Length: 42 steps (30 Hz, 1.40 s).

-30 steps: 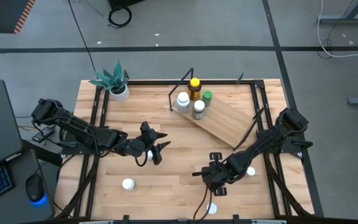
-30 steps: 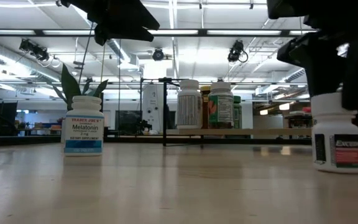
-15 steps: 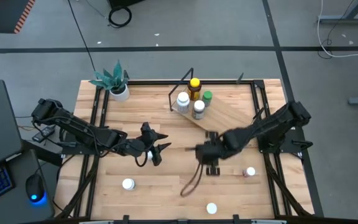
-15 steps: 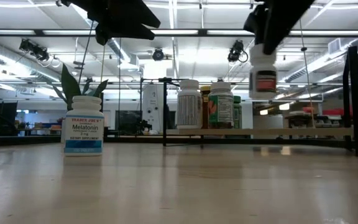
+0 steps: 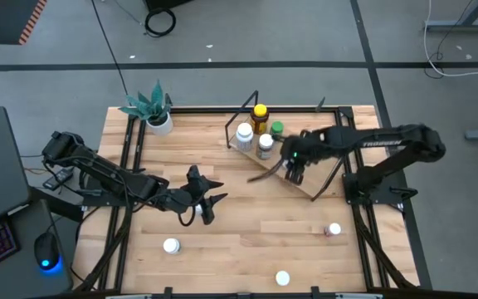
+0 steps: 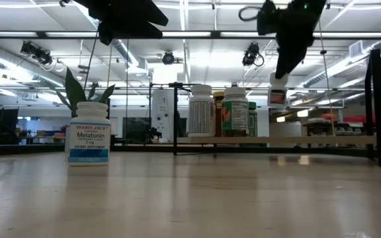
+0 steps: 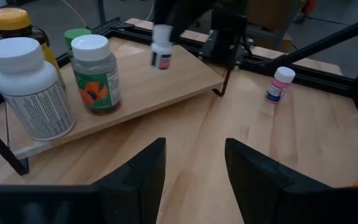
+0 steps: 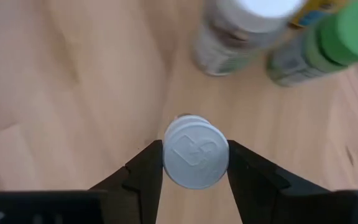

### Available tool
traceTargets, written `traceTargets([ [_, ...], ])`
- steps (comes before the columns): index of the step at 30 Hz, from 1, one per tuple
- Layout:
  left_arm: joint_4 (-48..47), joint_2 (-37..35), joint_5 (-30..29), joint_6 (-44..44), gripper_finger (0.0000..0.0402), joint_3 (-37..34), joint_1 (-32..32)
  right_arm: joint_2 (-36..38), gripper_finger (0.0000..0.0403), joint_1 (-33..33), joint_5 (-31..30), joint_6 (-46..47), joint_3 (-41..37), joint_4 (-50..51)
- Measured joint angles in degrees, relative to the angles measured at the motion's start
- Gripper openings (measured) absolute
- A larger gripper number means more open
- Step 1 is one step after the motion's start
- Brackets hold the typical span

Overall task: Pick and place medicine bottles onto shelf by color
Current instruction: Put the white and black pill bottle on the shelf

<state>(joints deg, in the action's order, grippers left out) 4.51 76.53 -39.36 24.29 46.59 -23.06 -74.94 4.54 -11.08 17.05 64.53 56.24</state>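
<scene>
My right gripper [image 8: 194, 149] hangs over the shelf [image 5: 305, 173], shut on a small white medicine bottle [image 6: 278, 90] with a dark and red label, which also shows in the left wrist view [image 7: 161, 53]. At the shelf's far left end stand a white-capped bottle [image 5: 244, 133], an amber one with a yellow cap [image 5: 260, 113], a green-capped one [image 5: 277, 129] and another white-capped one [image 5: 265, 144]. My left gripper [image 7: 194, 155] waits open above the table's left middle, with nothing between its fingers. My right gripper pinches the small bottle's round white cap [image 8: 196, 157] between its two fingers, one on either side. The fingers come from above, slanting down. The bottle hangs upright below them [image 6: 278, 98], lifted clear of the shelf board.
On the table stand a white-capped Melatonin bottle [image 6: 88, 142], another white-capped bottle [image 5: 282, 278] near the front edge and a pink bottle [image 5: 333, 230] at the right. A potted plant [image 5: 152, 108] sits at the far left corner. Black frame rails run along both sides.
My right gripper has lifted the small white bottle off the table at the near right, risen, and swung toward the far edge until it stands over the shelf, rolling as it went. The bottle now hangs clear above the board.
</scene>
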Motion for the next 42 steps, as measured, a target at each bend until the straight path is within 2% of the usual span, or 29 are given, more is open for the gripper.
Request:
traceTargets([
  [7,0.0,0.0,0.0,0.1,0.0172,0.0,0.0,0.5,0.0167,13.2,5.0,-5.9,-5.0,-4.8],
  [13,0.0,0.0,0.0,0.0,0.0172,0.0,0.0,0.0,0.0169,19.5,6.3,-9.9,-7.3,-9.9],
  [19,0.0,0.0,0.0,0.0,0.0172,0.0,0.0,0.0,0.0169,24.7,8.1,-11.9,-9.5,-10.7],
  [29,0.0,0.0,0.0,0.1,0.0172,0.0,0.0,0.0,0.0170,28.1,10.0,-13.2,-9.9,-11.8],
  [42,0.0,0.0,0.0,0.5,0.0172,0.0,0.0,0.0,0.0171,28.3,10.8,-12.8,-9.9,-12.6],
])
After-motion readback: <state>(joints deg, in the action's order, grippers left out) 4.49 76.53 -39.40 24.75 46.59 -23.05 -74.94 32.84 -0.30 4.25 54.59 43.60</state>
